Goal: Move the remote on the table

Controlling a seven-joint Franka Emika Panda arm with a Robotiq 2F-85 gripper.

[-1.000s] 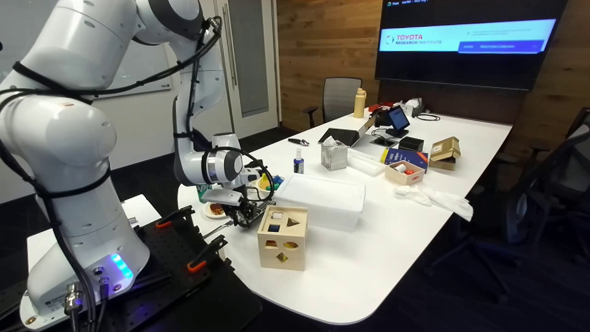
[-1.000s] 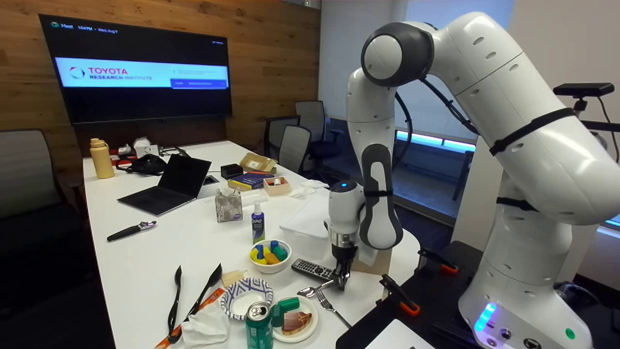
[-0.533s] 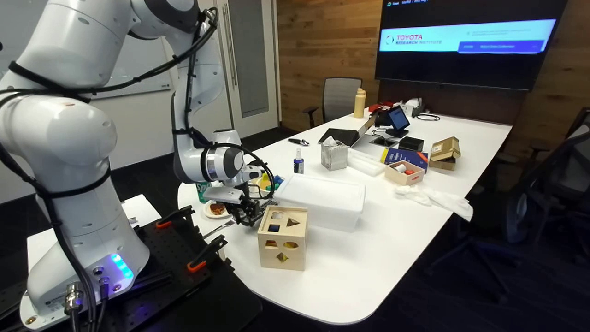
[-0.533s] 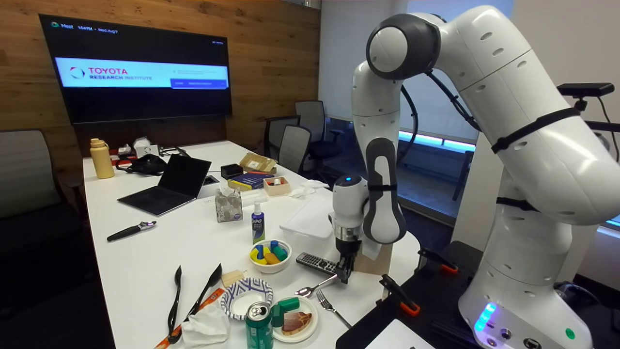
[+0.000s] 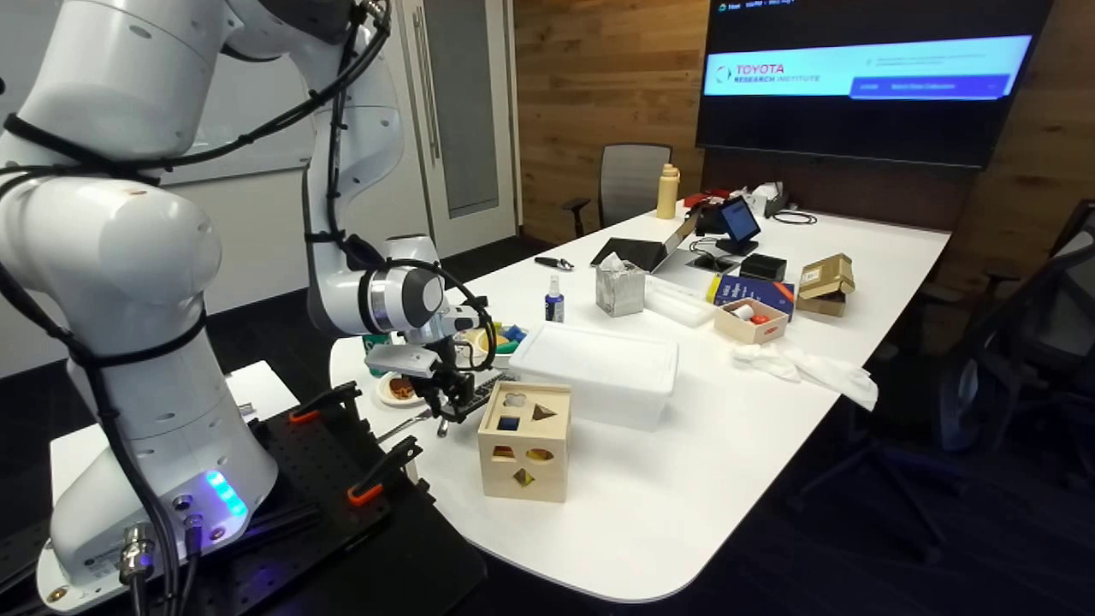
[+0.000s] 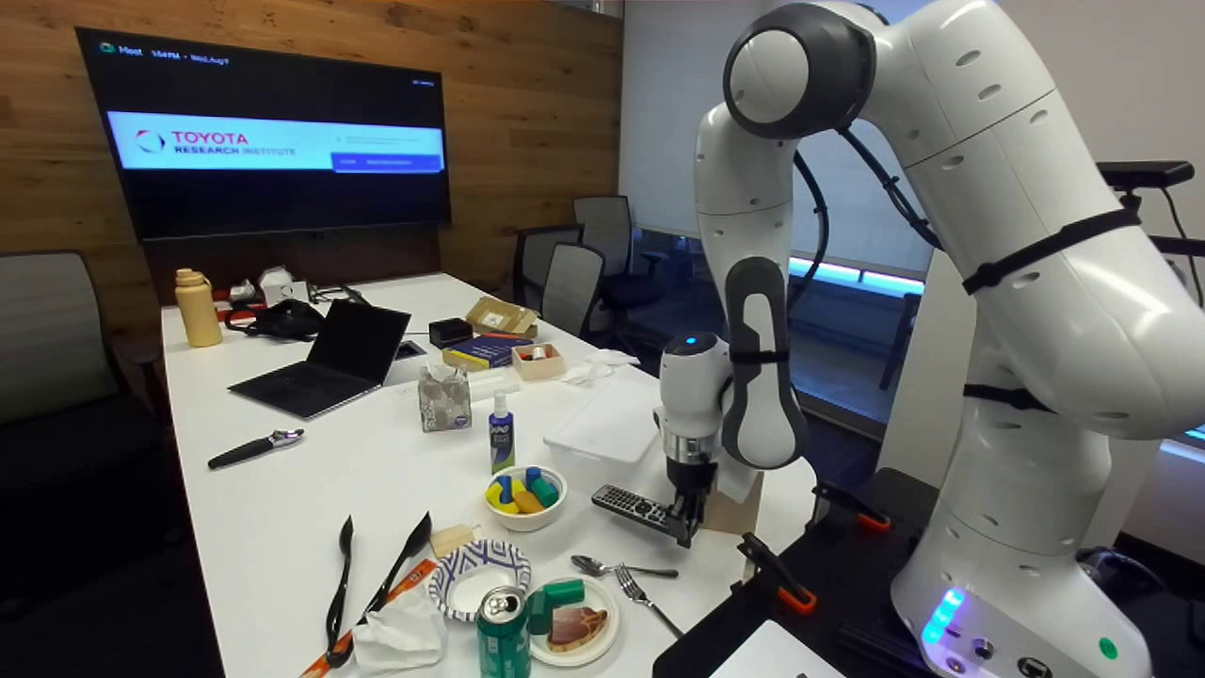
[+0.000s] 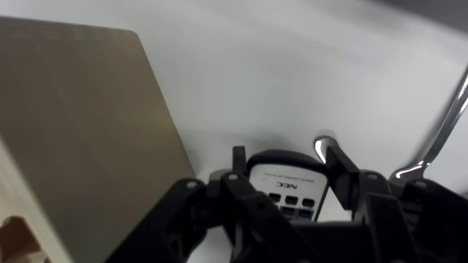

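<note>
Step in hand, as judged: lift and transfer of the remote (image 6: 633, 506). The remote is just beside the wooden cube (image 5: 523, 436). Whether it is fully clear of the counter (image 5: 650, 522) cannot be told.

1. Raise vertically before any sideways travel. The claw (image 7: 287, 160) is near the wooden cube; a swing toward it could knock it.
2. Travel slowly. The grip is at one end only, so expect the free end to droop or pivot.
3. Pass well above the spoon (image 6: 593, 566) and fork (image 6: 644, 599), which lie beyond the remote as seen from the wooden cube.
4. Lower onto the counter, well apart from the wooden cube. Release only when both ends bear flat. The destination is not specified.

Claw condition: narrowed to the width of the remote and gripping it. The fingers (image 7: 239, 159) bear on opposite long edges, close to the end marked NEC. The claw stands apart from the wooden cube. Contact with the spoon is not shown.
</note>
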